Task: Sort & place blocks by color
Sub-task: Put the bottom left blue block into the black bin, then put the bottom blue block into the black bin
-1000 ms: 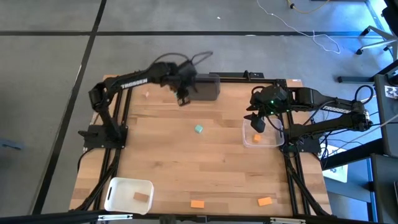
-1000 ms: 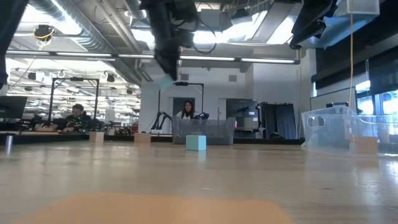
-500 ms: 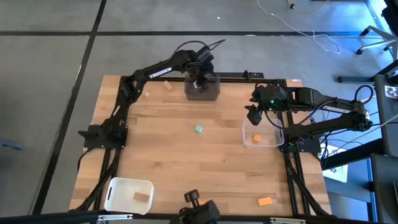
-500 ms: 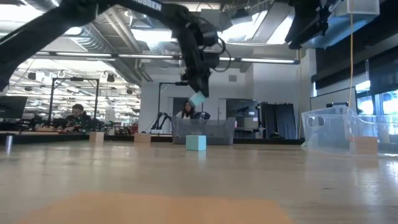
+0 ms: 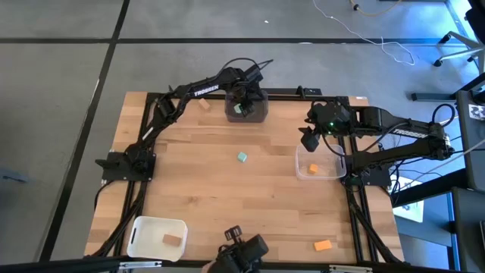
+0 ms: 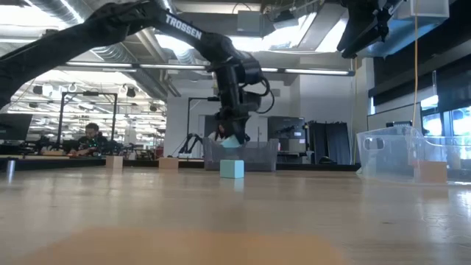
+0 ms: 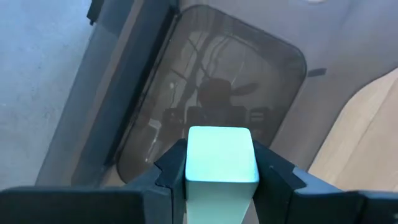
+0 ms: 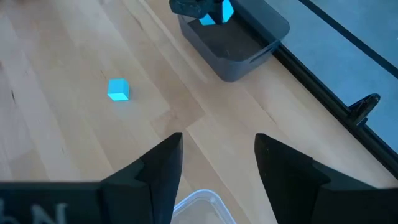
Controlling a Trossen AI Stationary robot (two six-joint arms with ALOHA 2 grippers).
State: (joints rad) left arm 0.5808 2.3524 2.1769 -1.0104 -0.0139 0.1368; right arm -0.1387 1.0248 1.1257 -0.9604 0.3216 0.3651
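Over the dark grey bin [image 5: 246, 111] at the counter's far edge, the left gripper [image 7: 222, 180] hangs with its fingers clamped on a teal block [image 7: 222, 155], not yet released.

Sorted so far, judging by contents: an orange block [image 5: 312, 168] lies in the clear bin [image 5: 300, 171] on the right side, and a tan block [image 5: 173, 240] lies in the white bin [image 5: 144, 227] at the near left corner.

Left to do: a second teal block [image 5: 242, 157] sits loose mid-counter, an orange block [image 5: 323, 245] lies near the front edge, and a tan block [image 5: 204, 105] lies near the far edge, beside the grey bin.

The right gripper [image 8: 214, 155] waits above the clear bin, fingers apart and empty.

Estimate: under halfway.
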